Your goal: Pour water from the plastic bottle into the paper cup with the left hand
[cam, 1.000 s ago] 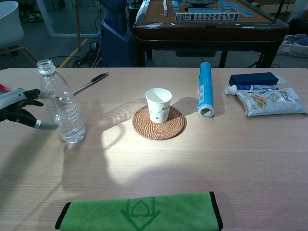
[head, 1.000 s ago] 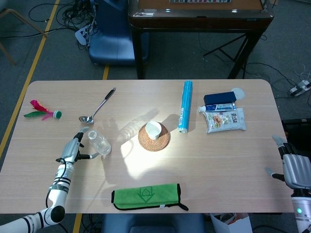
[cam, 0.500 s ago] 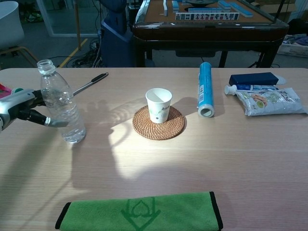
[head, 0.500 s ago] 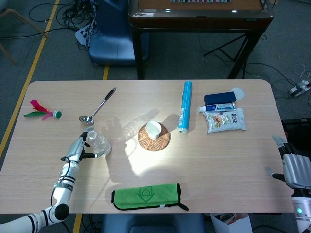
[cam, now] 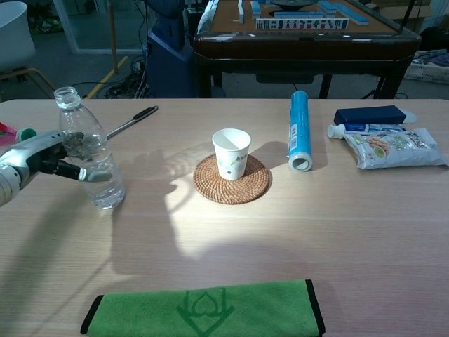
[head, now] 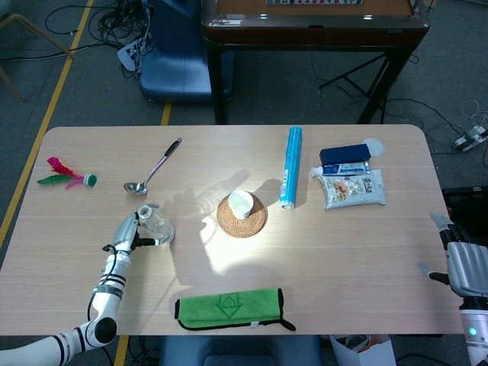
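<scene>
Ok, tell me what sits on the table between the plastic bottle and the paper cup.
Nothing: only bare table separates the plastic bottle from the paper cup on its woven coaster. The chest view shows this best.

**No legible text on the bench**

Nothing is reading clearly in either view. The green cloth [cam: 203, 307] is showing a darker green emblem, a pointed leaf-like outline, with no letters. The paper cup [cam: 231, 152] is carrying a small green-and-grey print that is staying too blurred to read. The blue tube [cam: 299, 129] is showing faint pale marks along its side, too small to make out. The snack packet [cam: 394, 148] and the toothpaste tube [cam: 359, 128] are bearing printing, but no word or number is resolving. The plastic bottle [cam: 89, 150] is showing no readable label. The tiles on the far table [cam: 302, 23] are appearing only as blurred marks.
</scene>
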Tool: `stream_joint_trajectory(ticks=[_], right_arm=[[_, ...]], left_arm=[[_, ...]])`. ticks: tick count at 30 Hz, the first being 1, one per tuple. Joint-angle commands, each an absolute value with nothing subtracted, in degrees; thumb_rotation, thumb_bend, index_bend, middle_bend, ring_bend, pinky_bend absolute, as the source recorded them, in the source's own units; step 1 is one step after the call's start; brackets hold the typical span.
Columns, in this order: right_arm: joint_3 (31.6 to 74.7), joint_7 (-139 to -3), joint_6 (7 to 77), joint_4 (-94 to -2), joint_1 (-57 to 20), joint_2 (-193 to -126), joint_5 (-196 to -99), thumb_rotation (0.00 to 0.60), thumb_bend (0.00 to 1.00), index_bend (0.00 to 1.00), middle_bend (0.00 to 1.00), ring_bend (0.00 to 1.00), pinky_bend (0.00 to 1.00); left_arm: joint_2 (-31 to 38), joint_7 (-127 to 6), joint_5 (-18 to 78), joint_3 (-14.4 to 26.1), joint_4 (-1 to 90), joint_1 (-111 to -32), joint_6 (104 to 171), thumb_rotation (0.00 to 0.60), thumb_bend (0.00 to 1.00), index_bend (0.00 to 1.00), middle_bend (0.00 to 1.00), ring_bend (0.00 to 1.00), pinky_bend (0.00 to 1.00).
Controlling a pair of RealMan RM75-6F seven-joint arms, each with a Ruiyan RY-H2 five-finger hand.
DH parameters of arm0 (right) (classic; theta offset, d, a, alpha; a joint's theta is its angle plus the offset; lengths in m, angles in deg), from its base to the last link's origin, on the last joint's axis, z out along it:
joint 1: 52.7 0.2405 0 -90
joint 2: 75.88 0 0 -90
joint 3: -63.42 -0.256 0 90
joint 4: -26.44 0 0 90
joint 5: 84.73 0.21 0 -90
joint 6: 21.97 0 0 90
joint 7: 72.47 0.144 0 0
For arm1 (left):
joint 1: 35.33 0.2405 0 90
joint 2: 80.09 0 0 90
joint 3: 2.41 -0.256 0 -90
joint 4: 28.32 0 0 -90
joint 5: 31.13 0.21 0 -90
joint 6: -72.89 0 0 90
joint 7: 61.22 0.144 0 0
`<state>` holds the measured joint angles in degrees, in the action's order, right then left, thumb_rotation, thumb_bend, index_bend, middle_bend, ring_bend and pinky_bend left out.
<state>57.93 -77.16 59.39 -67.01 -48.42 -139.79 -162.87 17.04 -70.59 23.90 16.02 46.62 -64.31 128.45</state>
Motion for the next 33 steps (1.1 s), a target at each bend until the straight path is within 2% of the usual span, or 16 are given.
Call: stream_joint_trajectory(ticks=[1, 8, 16, 25, 33], right_arm=[[57.9, -77.1, 59.4, -67.0, -48.4, -139.8, -162.8, 0.6, 0.0, 0.12, 0.16, 0.16, 0.4], [57.9, -76.9, 59.4, -67.0, -48.5, -139.7, -162.8, 0.6, 0.0, 0.12, 0.16, 0.16, 0.4], [57.8, -76.6, 59.6, -67.1, -48.6, -139.5, -162.9, 0.6, 0.0, 0.12, 0.17, 0.16, 0.4], [57.9, -76.4, 59.8, -67.1, -48.6, -139.4, -163.1, 0.6, 0.0, 0.12, 0.17, 0.16, 0.4], [57.9, -76.3, 59.9, -67.3, -48.7, -139.4, -163.3, 0.6, 0.0, 0.12, 0.18, 0.16, 0.4]], left_arm=[[17.6, -70.7, 24.0, 16.1, 46.2, -64.5, 128.6, 0.6, 0.02, 0.28, 0.26, 0.22, 0.34], [19.4, -71.6, 23.8, 17.0, 45.0, -65.0, 129.3, 0.6, 0.02, 0.37, 0.35, 0.29, 0.34], [20.8, -71.5, 25.0, 16.9, 43.9, -65.5, 130.1, 0.6, 0.02, 0.44, 0.43, 0.4, 0.43], [21.0, -72.0, 28.8, 16.2, 43.9, -66.0, 131.2, 0.6, 0.02, 0.52, 0.49, 0.47, 0.51], [21.3, -67.7, 32.0, 15.1, 43.3, -67.2, 133.7, 0.6, 0.02, 0.55, 0.54, 0.5, 0.55]])
